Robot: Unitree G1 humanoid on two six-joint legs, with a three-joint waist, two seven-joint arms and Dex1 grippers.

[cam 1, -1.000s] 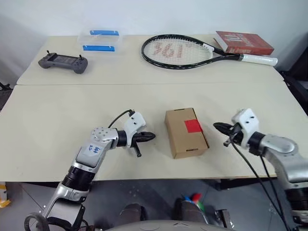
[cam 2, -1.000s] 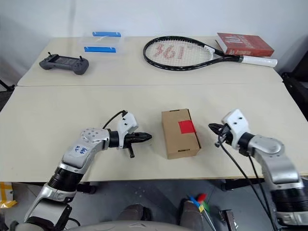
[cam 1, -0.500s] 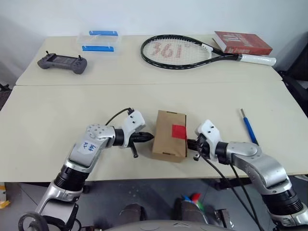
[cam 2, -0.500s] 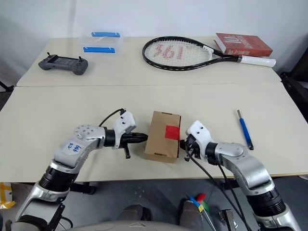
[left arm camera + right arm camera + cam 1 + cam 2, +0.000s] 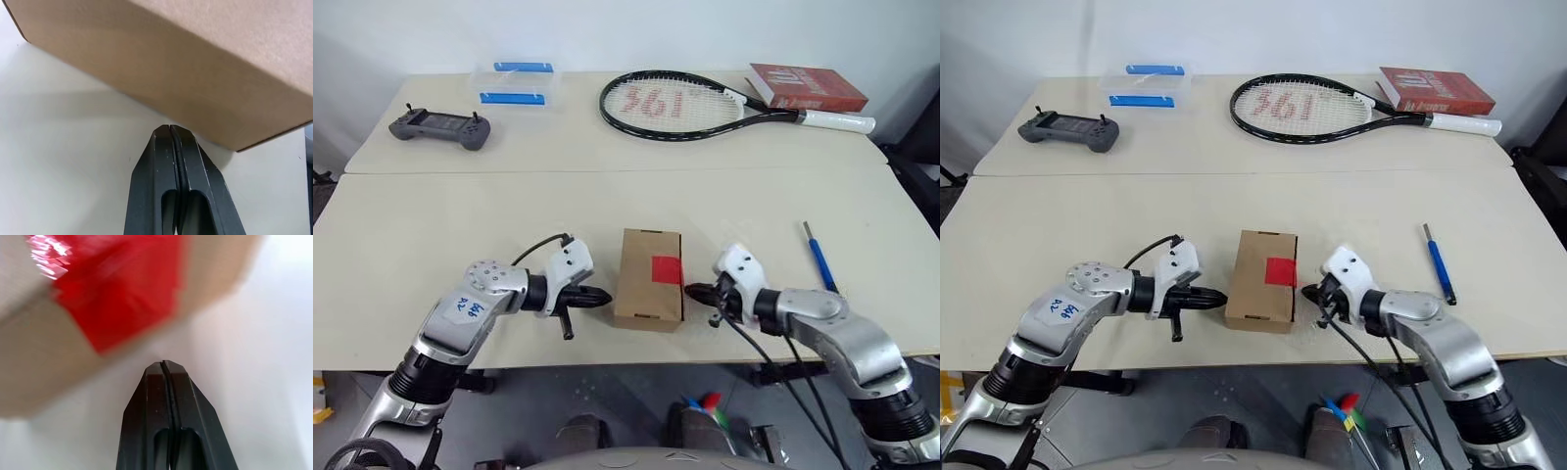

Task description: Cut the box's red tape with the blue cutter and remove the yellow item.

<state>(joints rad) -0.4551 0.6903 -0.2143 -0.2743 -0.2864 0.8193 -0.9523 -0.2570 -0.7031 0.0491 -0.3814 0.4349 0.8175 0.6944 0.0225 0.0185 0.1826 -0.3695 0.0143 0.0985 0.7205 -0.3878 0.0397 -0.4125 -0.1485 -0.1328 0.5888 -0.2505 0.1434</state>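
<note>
The small brown cardboard box [image 5: 641, 284] lies near the table's front edge, with the square of red tape [image 5: 667, 269] on its top right side. My left gripper [image 5: 604, 297] is shut, its tip just off the box's left side; in the left wrist view the shut fingertips [image 5: 168, 129] sit close under the box wall [image 5: 195, 73]. My right gripper [image 5: 690, 291] is shut too, its tip at the box's right side, right by the red tape [image 5: 117, 293]. The blue cutter [image 5: 819, 258] lies on the table to the right, held by nothing. The yellow item is hidden.
Along the far side of the table [image 5: 460, 215] lie a grey game controller [image 5: 440, 127], a clear container with blue clips [image 5: 516, 83], a black tennis racket [image 5: 675, 103] and a red book [image 5: 808, 88]. The table's front edge runs just below both grippers.
My right gripper swept left and pushed the box left, turning it, which uncovered the blue cutter. My left gripper drew back to the left. Both stayed shut.
</note>
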